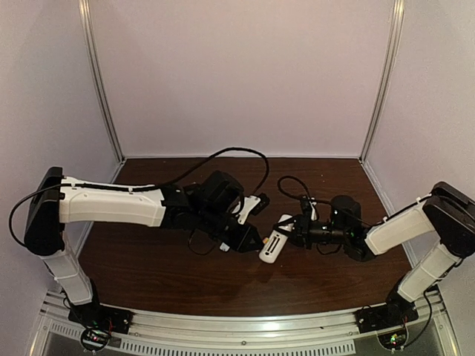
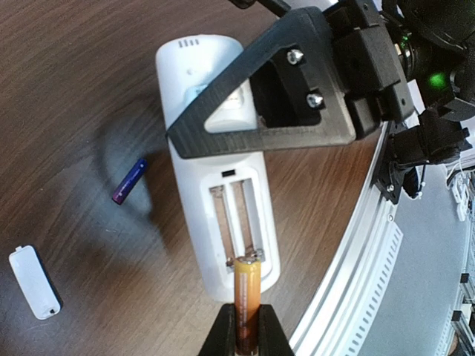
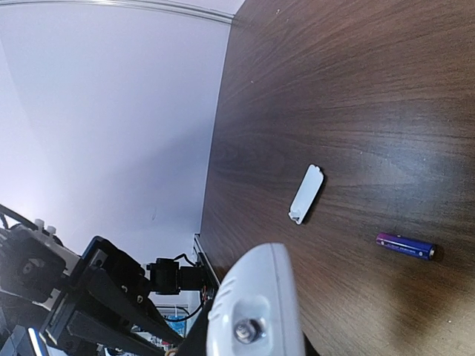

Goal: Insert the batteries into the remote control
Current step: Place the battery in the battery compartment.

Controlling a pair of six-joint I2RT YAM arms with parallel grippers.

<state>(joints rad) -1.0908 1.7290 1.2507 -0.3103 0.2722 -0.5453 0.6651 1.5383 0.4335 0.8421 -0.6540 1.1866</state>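
Top: remote control [image 1: 273, 247] held over mid-surface [image 1: 148, 267].
L wrist: orange battery [image 2: 247, 285] clamped in left fingers [image 2: 221, 335], tip at open recess [image 2: 241, 215]. Right fingers [image 2: 252, 137] closed on remote control.
R wrist: purple battery [image 3: 404, 245] and cover [image 3: 306, 193] laid on surface, apart.

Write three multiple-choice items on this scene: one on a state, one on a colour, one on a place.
1. The battery cover of the remote control is: A. off, lying on the table B. clipped on C. half slid on
2. What colour is the held battery in the left tool? A. green B. white C. orange
3. Where is the purple battery? A. in the remote control's recess B. on the table C. in the left tool

Key: A, the recess is open and the cover lies apart on the wood; C, the pinched cell is orange; B, it lies on the wood.
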